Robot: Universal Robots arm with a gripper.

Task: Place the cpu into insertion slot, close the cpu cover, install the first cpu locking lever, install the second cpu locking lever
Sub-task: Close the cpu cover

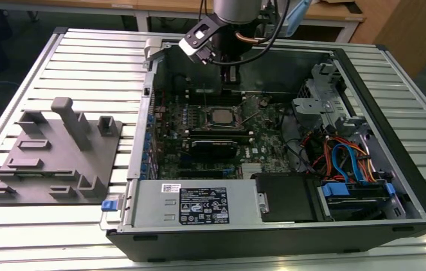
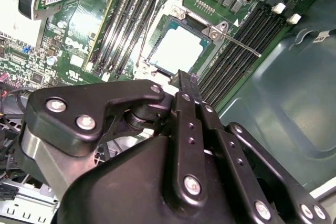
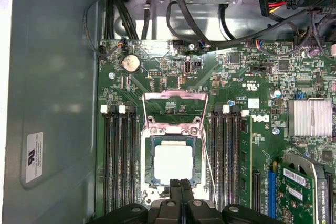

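Jaws pinched together, holding nothing, beside the seated cpu (image 3: 172, 163).

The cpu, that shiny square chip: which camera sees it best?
The first wrist view. It looks almost straight down on the cpu, so nearly all its square top shows, seated in the insertion slot. The second wrist view shows the cpu slanted, just beyond the end effector. In the exterior view the cpu is a small square.
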